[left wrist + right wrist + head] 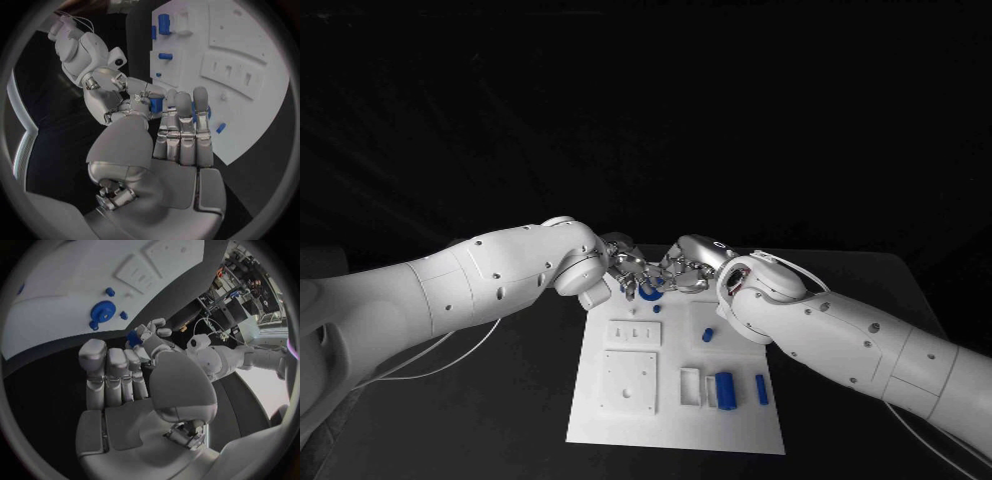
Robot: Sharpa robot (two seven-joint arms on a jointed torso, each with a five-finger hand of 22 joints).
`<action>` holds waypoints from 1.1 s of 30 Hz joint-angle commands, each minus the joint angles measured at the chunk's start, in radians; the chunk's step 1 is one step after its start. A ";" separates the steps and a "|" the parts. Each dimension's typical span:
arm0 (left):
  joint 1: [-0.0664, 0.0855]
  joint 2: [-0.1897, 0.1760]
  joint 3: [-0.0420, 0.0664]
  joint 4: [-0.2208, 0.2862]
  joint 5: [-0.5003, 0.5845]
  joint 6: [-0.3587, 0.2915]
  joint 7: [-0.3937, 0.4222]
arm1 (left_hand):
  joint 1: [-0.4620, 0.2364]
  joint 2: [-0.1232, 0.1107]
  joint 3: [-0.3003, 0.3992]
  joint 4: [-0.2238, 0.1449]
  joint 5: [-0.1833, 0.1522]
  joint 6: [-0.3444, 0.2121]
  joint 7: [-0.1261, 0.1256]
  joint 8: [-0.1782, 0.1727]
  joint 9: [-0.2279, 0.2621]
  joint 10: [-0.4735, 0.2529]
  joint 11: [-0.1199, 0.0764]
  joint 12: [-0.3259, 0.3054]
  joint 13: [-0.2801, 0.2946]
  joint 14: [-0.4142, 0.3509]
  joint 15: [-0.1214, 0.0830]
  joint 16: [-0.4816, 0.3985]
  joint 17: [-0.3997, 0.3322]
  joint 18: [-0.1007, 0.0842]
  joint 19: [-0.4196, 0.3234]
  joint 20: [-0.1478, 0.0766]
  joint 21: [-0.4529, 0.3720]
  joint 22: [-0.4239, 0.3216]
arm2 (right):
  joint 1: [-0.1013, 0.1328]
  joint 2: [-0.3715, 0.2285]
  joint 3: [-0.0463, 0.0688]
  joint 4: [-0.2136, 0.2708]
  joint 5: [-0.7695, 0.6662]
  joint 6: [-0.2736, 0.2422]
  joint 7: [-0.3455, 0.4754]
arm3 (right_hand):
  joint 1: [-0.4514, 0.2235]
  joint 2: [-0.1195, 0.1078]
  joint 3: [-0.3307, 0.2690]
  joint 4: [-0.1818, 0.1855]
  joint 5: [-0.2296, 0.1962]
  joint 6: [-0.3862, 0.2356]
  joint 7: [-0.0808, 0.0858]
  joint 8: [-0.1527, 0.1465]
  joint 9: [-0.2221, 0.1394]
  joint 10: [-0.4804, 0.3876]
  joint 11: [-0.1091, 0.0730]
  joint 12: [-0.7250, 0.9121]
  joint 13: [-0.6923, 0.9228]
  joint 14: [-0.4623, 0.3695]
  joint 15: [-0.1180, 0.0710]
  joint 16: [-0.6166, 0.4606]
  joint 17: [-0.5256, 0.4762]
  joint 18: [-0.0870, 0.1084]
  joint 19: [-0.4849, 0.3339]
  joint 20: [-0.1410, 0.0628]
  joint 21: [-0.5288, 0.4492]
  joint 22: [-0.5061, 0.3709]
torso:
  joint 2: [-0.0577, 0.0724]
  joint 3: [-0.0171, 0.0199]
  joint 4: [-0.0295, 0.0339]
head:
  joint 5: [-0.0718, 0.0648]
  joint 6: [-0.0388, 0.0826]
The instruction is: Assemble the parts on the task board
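Two hands meeting, left hand, right hand; grasped part unclear

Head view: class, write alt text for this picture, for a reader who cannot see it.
Two white robot arms meet at the far end of a white task board on a black table, the left hand and right hand fingertip to fingertip around a small blue part. More blue parts lie on the board's right side.

Both arms are sporting glossy white shells with little dark screw holes, thin white cables trailing off, and the left hand and right hand are showing off silver segmented fingers.
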 commanded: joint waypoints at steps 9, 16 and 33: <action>-0.002 0.006 0.001 0.003 0.004 0.000 0.014 | 0.049 0.086 0.073 -0.050 0.102 -0.021 -0.004 -0.001 0.006 0.041 0.005 -0.010 -0.011 -0.011 -0.001 0.006 0.000 -0.016 0.003 0.005 -0.008 0.013 | -0.001 0.005 -0.002 0.004 -0.009 0.015 0.008 | -0.001 0.014 0.005 0.001 0.008 0.007 0.001 0.007 0.002 -0.002 -0.005 -0.001 0.000 0.002 -0.004 -0.003 0.001 0.000 0.047 -0.005 0.004 0.103 | 0.000 0.0005 0.0001 | -0.001 -0.003; -0.002 0.005 0.001 0.000 0.012 -0.010 0.019 | 0.033 0.101 0.143 -0.119 0.159 -0.026 -0.001 0.000 0.043 0.043 0.005 -0.005 -0.019 -0.012 -0.001 0.008 0.000 -0.013 0.000 0.004 -0.010 0.035 | -0.003 0.005 -0.003 0.003 -0.009 0.019 0.007 | -0.001 0.014 0.006 -0.001 0.012 0.008 0.001 0.007 0.002 -0.003 -0.005 -0.001 0.000 0.002 -0.004 -0.004 0.001 0.000 0.047 -0.005 0.004 0.103 | 0.000 0.0004 0.0012 | -0.001 -0.006; -0.002 0.002 0.001 0.010 0.031 -0.001 0.016 | -0.066 0.090 0.224 -0.222 0.301 0.039 -0.024 0.004 0.167 0.046 -0.014 0.116 0.019 0.000 -0.022 0.055 0.022 -0.019 0.004 -0.014 0.007 0.102 | -0.007 0.002 -0.004 -0.009 0.008 -0.013 0.009 | -0.036 -0.038 -0.019 0.029 0.008 -0.126 0.036 0.006 -0.009 -0.048 0.017 -0.074 -0.041 -0.016 0.010 -0.040 -0.024 0.012 0.037 0.005 -0.042 0.094 | 0.000 0.0005 0.0007 | -0.001 -0.012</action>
